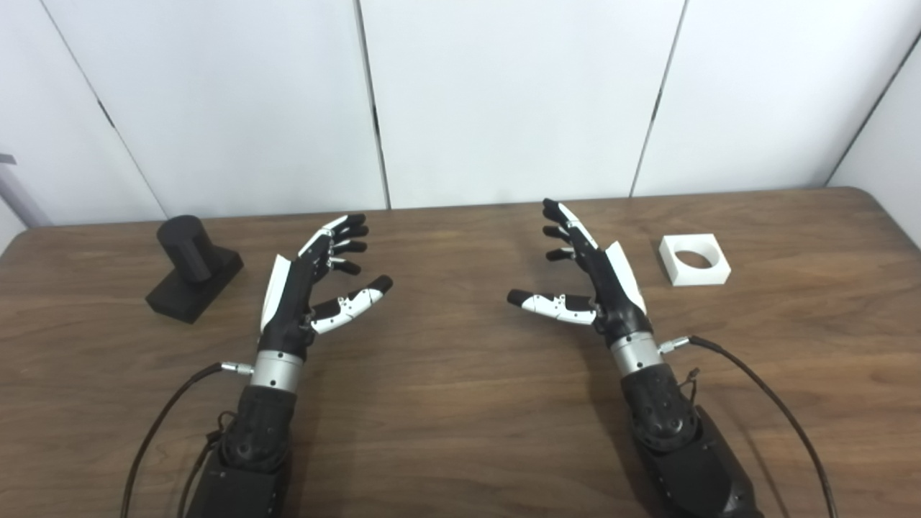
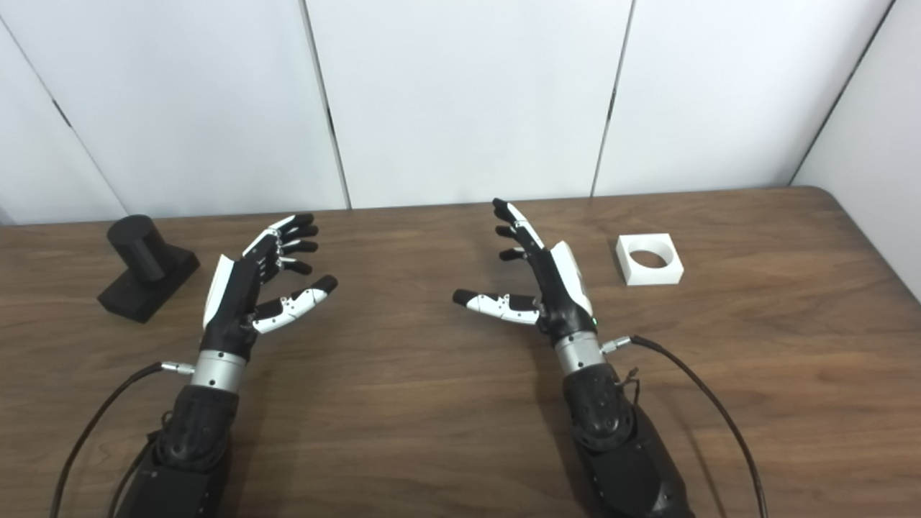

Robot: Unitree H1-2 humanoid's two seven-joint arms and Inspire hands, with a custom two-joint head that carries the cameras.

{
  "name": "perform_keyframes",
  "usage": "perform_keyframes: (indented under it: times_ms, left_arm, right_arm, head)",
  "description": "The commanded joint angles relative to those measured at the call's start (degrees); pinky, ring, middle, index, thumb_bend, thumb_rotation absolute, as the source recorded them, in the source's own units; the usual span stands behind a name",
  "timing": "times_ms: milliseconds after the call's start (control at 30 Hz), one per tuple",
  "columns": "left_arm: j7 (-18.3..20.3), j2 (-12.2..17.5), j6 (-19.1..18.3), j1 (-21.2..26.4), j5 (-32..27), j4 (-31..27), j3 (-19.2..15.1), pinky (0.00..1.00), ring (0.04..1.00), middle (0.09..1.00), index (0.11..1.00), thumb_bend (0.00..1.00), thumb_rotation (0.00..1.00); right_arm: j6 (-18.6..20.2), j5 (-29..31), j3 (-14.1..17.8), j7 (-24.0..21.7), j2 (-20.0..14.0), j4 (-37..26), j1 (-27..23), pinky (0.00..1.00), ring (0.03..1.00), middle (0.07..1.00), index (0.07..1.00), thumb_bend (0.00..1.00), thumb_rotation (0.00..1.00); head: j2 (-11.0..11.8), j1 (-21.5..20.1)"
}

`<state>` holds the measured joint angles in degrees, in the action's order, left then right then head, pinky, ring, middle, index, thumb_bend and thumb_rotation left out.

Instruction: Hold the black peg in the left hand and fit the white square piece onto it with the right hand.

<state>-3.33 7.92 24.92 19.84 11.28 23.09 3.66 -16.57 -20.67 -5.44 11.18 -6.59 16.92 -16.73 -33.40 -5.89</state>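
Note:
The black peg point(image 1: 193, 267), a short cylinder on an oblong black base, stands on the wooden table at the far left. My left hand point(image 1: 309, 280) hovers to its right, open, fingers spread, holding nothing. The white square piece point(image 1: 693, 260), with a round hole through it, lies flat at the right. Left of it my right hand point(image 1: 586, 277) is open too, thumb pointing inward, apart from the piece.
The brown wooden table point(image 1: 460, 403) fills the lower view, with its rounded far right corner against white wall panels. A black cable point(image 1: 763, 403) runs from each wrist toward the near edge.

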Motion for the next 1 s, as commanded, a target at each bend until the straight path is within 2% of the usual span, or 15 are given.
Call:
perform_keyframes:
  times_ms: [0,367,567,767,933,967]
  left_arm:
    - [-0.7,0.2,1.5,1.9,0.6,-2.1,-0.2,0.58,0.712,0.779,0.795,0.64,0.23]
    - [-0.2,0.1,-0.5,1.7,1.2,-3.6,-0.1,0.57,0.689,0.765,0.777,0.67,0.26]
    - [-0.2,-0.3,-0.5,1.6,0.9,-3.7,-0.3,0.58,0.700,0.770,0.780,0.66,0.24]
    - [-0.8,-1.7,-1.3,1.4,1.4,-4.2,-0.1,0.57,0.689,0.759,0.764,0.67,0.23]
    - [-1.4,-3.8,-2.3,1.2,3.3,-4.0,1.0,0.56,0.697,0.763,0.762,0.68,0.25]
    - [-1.6,-4.1,-2.4,1.2,3.8,-3.9,1.2,0.56,0.695,0.763,0.762,0.69,0.26]
  right_arm:
    - [-2.8,-0.3,0.6,1.7,0.2,-0.5,-2.0,0.68,0.836,0.888,0.902,0.68,0.35]
    - [-3.4,-0.6,0.6,3.9,1.0,0.3,-2.2,0.66,0.807,0.866,0.876,0.68,0.35]
    - [-2.8,-0.8,0.4,3.5,1.2,-0.4,-2.1,0.65,0.798,0.863,0.869,0.67,0.33]
    - [-4.5,0.6,1.2,3.2,0.1,0.1,-2.4,0.64,0.786,0.855,0.856,0.68,0.32]
    - [-5.3,2.5,1.7,1.3,-1.6,-1.0,-1.7,0.63,0.787,0.859,0.865,0.66,0.25]
    - [-5.2,2.6,1.7,0.9,-1.8,-1.4,-1.6,0.63,0.787,0.862,0.868,0.65,0.23]
  head:
    - [0.0,0.1]
    - [0.0,1.5]
    - [0.1,2.4]
    - [0.3,10.0]
    - [1.5,18.2]
    - [1.6,18.5]
